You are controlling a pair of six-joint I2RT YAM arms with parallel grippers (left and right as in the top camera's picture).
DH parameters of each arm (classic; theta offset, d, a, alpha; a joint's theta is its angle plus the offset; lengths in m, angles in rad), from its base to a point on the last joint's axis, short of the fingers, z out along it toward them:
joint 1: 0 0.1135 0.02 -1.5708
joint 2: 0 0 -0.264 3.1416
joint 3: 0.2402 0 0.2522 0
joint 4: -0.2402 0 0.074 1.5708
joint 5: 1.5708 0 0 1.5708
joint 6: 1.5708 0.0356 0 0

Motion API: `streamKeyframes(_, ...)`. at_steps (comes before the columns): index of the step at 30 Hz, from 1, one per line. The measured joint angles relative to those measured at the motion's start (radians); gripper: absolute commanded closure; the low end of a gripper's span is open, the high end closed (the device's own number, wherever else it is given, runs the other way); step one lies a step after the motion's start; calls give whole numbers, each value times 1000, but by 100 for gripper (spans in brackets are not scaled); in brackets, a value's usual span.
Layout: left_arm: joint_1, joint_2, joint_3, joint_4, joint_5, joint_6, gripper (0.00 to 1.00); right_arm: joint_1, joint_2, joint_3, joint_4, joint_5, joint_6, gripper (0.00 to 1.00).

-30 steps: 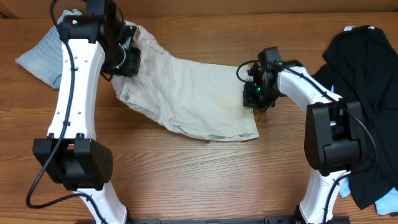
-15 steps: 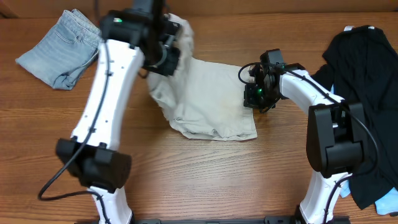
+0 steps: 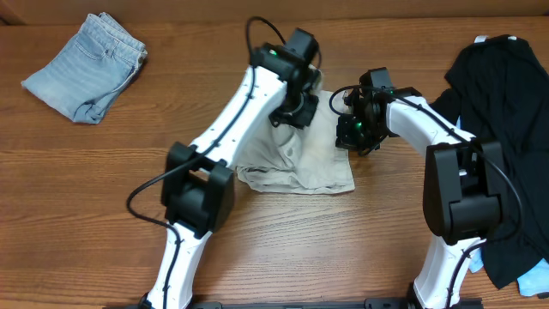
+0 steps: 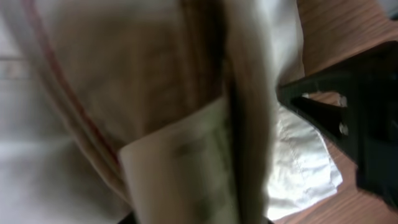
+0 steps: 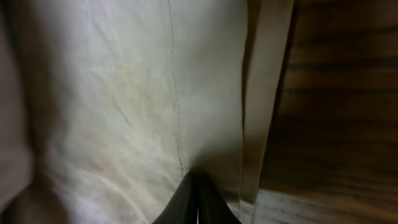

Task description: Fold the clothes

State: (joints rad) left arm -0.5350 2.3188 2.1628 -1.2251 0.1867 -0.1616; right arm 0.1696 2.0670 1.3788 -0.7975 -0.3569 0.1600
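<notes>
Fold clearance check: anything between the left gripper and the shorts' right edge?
Only the right gripper, jaws shut on the shorts at that edge, close beside the left gripper. Nothing else visible lies on the shorts; jeans and black clothes sit far aside.

Left end effector (image 3: 292, 110) swept shorts (image 3: 322, 168) rightward (folded over).

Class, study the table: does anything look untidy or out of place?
Yes. The shorts lie half-folded in the middle, bunched and uneven, and the black heap at the right is crumpled. The jeans look neat.
</notes>
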Motion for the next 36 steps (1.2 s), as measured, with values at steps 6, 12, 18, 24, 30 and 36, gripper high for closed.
streamKeyframes(6, -21, 33, 0, 16, 20, -42, 18, -45, -68, 23, -68, -68, 11, 91)
streamKeyframes(12, -19, 34, 0, 21, 39, -50, 0, -117, -303, 95, -96, -89, 23, 64)
streamKeyframes(18, 5, 41, 125, -137, 53, -47, 0, -148, -409, 117, -168, -71, 15, 53)
streamKeyframes(24, 61, 41, 412, -336, 56, 6, 0, -148, -388, 116, -189, -50, 0, 49)
streamKeyframes(30, 72, 34, 513, -388, 56, 106, 0, -156, -388, 116, -188, -47, -4, 44)
streamKeyframes(36, 23, 34, 413, -393, 56, 228, 0, -219, -388, 116, -194, -46, -4, 39)
